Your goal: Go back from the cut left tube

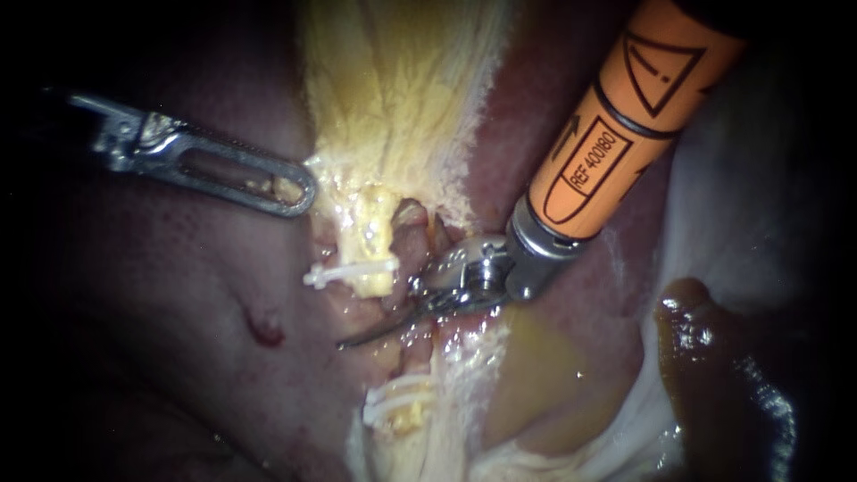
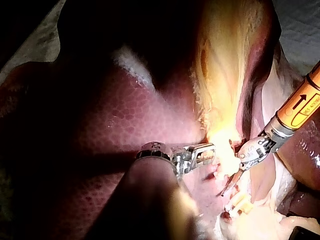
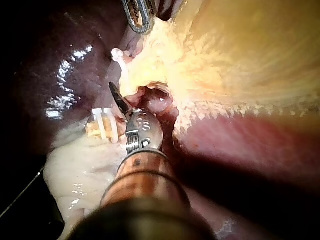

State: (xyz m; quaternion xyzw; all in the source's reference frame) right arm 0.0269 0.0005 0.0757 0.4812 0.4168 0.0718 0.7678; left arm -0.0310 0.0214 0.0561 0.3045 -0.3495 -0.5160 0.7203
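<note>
Dark red liver fills the left side of the endoscope view, and a broad sheet of yellow tissue hangs down the middle. The right instrument, with an orange shaft, enters from the upper right. Its thin curved blades are pressed together, holding nothing, and lie in the gap between the two ends of the cut left tube. The left instrument enters from the left and touches the edge of the yellow tissue just above the tube's upper end; whether it grips there cannot be told. One white clip crosses the upper end, and a pair of clips crosses the lower end. A reddish tube sits just beside the upper end, close against the right instrument's hinge. The main risk appears to be the blade tip catching a clip when it is drawn back, if it drifts up or down instead of sliding straight along its own shaft. A loosened clip would open a tube end. A sideways swing could nick the reddish tube, and a dip could scratch the liver under the tip. The open room lies back toward the upper right, over bare pink tissue. The left side is closed off by the clips, the liver and the left instrument.
</note>
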